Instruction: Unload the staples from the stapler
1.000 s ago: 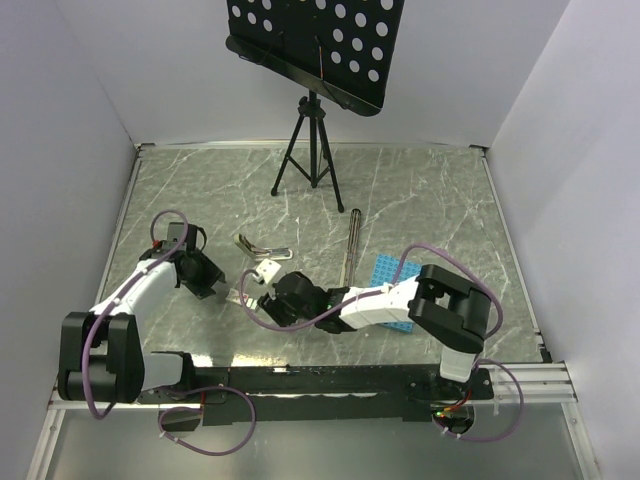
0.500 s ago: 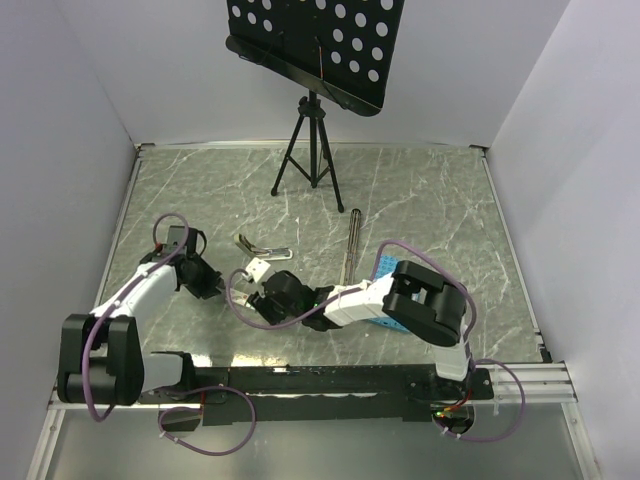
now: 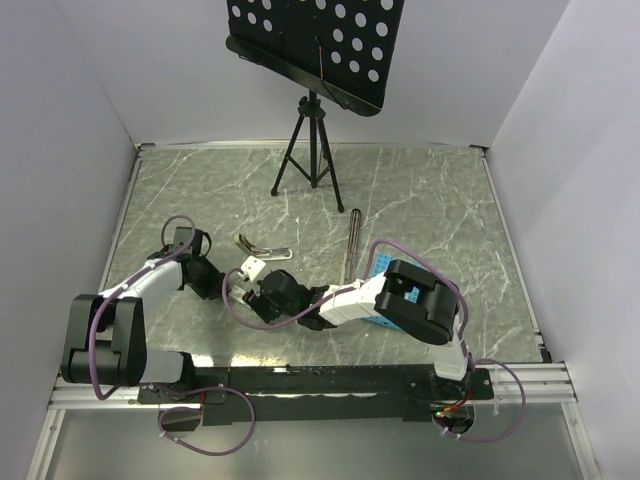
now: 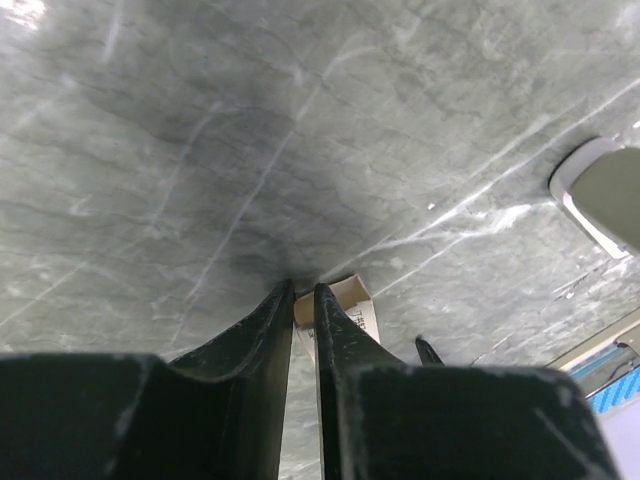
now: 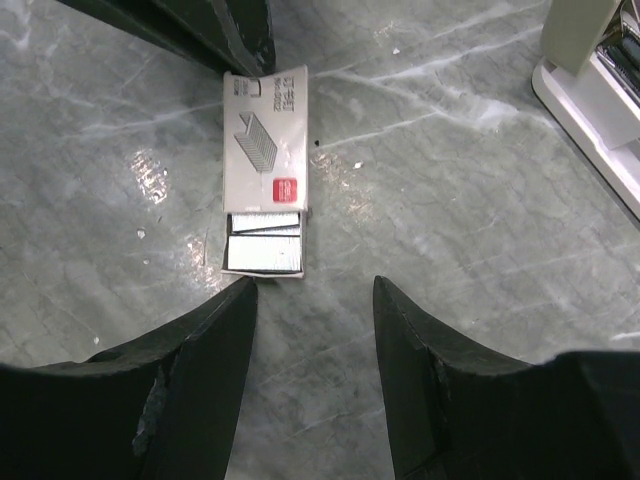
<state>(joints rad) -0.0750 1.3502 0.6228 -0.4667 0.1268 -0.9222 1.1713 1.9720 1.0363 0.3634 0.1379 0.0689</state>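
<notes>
The left gripper [image 4: 303,290] had its fingers drawn almost together, pinched, as far as I could see, on one corner of the small cardboard box [image 5: 265,130]. That was the first worry: a hold on one corner of thin card could let the box swing round or crumple if the arm lifted or dragged it. At the box's other end the drawer stood slid out, with loose staples [image 5: 263,245] lying in it in flat strips. Any tilt would likely have sent them sliding onto the worktop [image 3: 420,200], where strips that thin would be hard to pinch up and easy to snap. The right gripper [image 5: 315,290] hung low with its fingers apart and nothing between them, just short of that open drawer. A small push forward could have knocked the drawer shut or shoved the box out of the other gripper's hold. With both grippers crowded over so small a thing, they might also have struck each other. The stapler [image 3: 262,247] lay open in a V just beyond them, touched by neither, so a swinging arm might have knocked it aside.
</notes>
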